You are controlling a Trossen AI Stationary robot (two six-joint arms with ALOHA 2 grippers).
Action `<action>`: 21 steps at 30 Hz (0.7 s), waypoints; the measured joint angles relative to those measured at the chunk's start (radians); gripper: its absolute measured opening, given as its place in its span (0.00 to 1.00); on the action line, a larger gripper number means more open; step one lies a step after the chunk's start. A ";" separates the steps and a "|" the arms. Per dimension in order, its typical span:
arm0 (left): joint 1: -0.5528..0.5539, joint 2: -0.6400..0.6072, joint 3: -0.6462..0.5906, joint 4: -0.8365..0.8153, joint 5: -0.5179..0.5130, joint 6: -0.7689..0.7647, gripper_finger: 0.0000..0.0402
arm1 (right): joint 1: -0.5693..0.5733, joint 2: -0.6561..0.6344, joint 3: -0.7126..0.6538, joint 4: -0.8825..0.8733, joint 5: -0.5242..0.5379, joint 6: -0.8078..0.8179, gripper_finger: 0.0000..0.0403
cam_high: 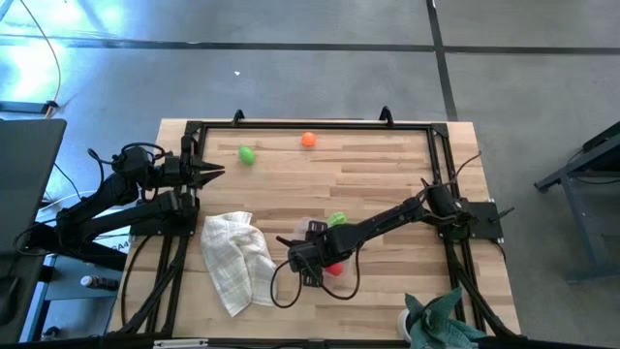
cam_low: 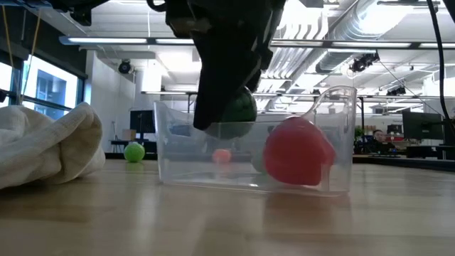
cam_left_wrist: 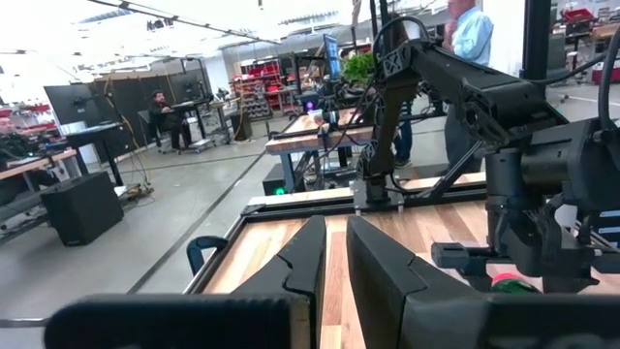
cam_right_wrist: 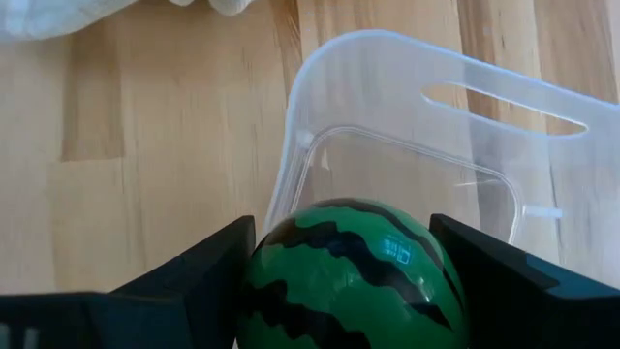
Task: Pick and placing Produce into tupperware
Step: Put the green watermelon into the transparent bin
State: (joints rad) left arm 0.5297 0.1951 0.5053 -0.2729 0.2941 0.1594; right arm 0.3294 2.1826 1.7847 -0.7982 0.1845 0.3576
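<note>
Over wooden table [cam_high: 387, 174], right pincer [cam_right_wrist: 344, 267] holds watermelon [cam_right_wrist: 349, 262] above tupperware [cam_right_wrist: 426, 136].

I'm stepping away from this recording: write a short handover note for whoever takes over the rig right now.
Right tool: shut on the striped green toy melon, held over the clear tupperware.
Left tool: shut, empty, parked at the table's left edge.
Done: red piece is inside the tupperware.
Left: release the melon into it, then fetch the green ball and orange piece at the far edge, and the leafy green piece beside the right arm.
</note>
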 joint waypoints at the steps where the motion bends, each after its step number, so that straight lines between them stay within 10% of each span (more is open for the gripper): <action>1: 0.000 0.000 0.000 0.000 0.000 0.000 0.09 | 0.000 0.000 0.000 -0.001 0.000 0.001 0.69; 21: 0.000 0.000 0.000 0.000 0.000 0.000 0.09 | 0.011 -0.036 0.003 -0.059 0.078 0.003 0.69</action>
State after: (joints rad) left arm 0.5297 0.1948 0.5053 -0.2729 0.2943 0.1596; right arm 0.3404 2.1468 1.7874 -0.8568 0.2625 0.3607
